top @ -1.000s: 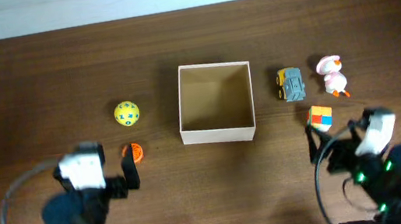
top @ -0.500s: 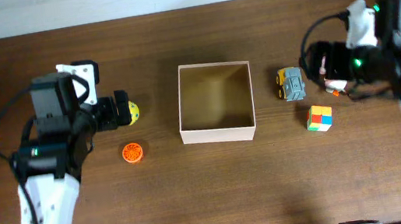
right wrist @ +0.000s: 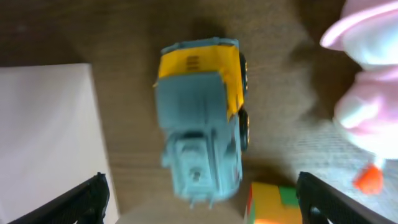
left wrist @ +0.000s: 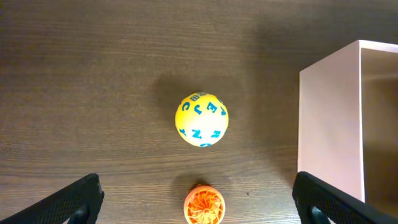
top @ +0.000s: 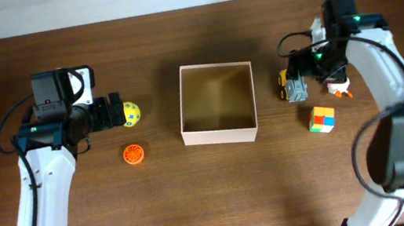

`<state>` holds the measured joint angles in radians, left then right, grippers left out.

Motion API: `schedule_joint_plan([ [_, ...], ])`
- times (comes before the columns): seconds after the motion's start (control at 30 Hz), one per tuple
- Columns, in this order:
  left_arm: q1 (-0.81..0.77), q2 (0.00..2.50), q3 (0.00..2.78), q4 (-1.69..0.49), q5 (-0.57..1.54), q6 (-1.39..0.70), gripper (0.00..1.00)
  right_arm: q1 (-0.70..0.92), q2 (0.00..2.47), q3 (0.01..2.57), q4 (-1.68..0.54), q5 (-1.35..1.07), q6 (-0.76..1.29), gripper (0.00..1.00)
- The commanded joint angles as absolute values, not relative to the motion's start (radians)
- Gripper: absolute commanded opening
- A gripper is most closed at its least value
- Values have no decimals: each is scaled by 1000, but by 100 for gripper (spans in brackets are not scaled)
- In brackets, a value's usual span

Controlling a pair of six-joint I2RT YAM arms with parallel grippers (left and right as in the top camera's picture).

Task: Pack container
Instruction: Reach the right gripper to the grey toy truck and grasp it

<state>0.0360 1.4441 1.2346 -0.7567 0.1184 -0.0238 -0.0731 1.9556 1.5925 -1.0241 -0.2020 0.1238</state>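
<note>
The container [top: 219, 135], a square white box with a tan inside, stands open at the table's middle with nothing in it. My left gripper [top: 113, 113] is open, just left of a yellow ball with blue letters [top: 130, 113]. In the left wrist view the ball [left wrist: 202, 119] lies ahead of the open fingers [left wrist: 199, 200], an orange disc [left wrist: 204, 206] lies between them, and the container's wall [left wrist: 329, 124] is at the right. My right gripper [top: 300, 70] is open above a grey and yellow toy truck [top: 292, 86]. The truck [right wrist: 202, 118] shows in the right wrist view between the fingers [right wrist: 202, 199].
The orange disc [top: 134, 153] lies in front of the ball. A pink duck toy [top: 339, 87] and a coloured cube [top: 322, 118] lie right of the truck. They show in the right wrist view, the duck [right wrist: 367, 106] and the cube [right wrist: 280, 204] beside the truck.
Both arms have swung up from the front of the table. The left gripper is still high above the table, short of the yellow ball. The right gripper has moved left over the truck. No toy has moved.
</note>
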Motion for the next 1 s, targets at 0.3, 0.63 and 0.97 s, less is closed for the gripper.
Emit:
schedule_joint_plan([
  [0.3, 40, 1451, 1251, -779, 131, -30, 99, 39, 2069, 1603, -984, 13, 112, 83],
  [0.63, 40, 1451, 1251, -781, 131, -30, 99, 39, 2094, 1603, -979, 12, 166, 67],
  [0.97, 40, 1451, 1251, -780, 131, -30, 99, 42, 1964, 1655, -1021, 12, 165, 48],
])
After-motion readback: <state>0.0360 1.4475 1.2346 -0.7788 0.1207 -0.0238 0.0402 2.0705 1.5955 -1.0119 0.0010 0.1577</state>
